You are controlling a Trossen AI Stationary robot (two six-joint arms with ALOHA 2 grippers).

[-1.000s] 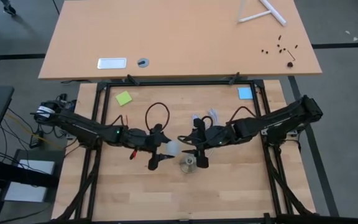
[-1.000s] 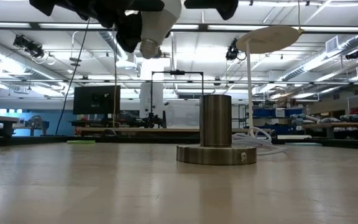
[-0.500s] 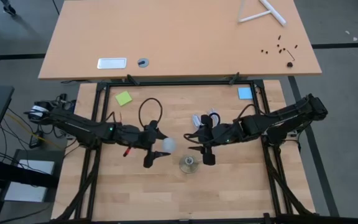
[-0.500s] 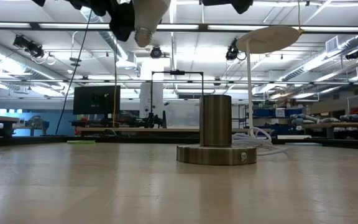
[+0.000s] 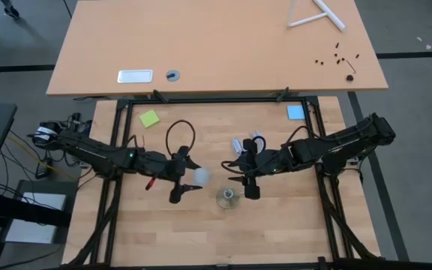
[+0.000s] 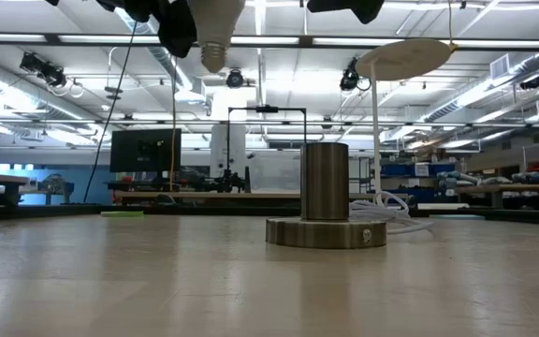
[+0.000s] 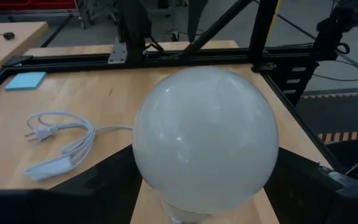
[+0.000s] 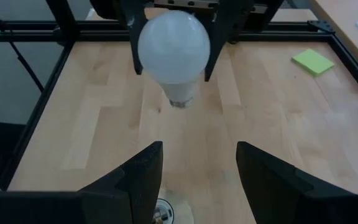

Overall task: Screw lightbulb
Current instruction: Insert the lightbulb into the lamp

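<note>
The left gripper [image 5: 188, 180] holds the lightbulb [image 5: 200, 176] in wide-spread fingers, raised beside the socket [image 5: 226, 199]. The right gripper [image 5: 248, 181] hovers half-open, empty. Next: lower the bulb's screw end into the socket.

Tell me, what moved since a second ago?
The left tool, holding the lightbulb, pulled back toward its own side, away from the socket, and lifted a little. The right tool let go of nothing; it drew back toward its own side, empty and open. The socket and white cord stayed put.
</note>
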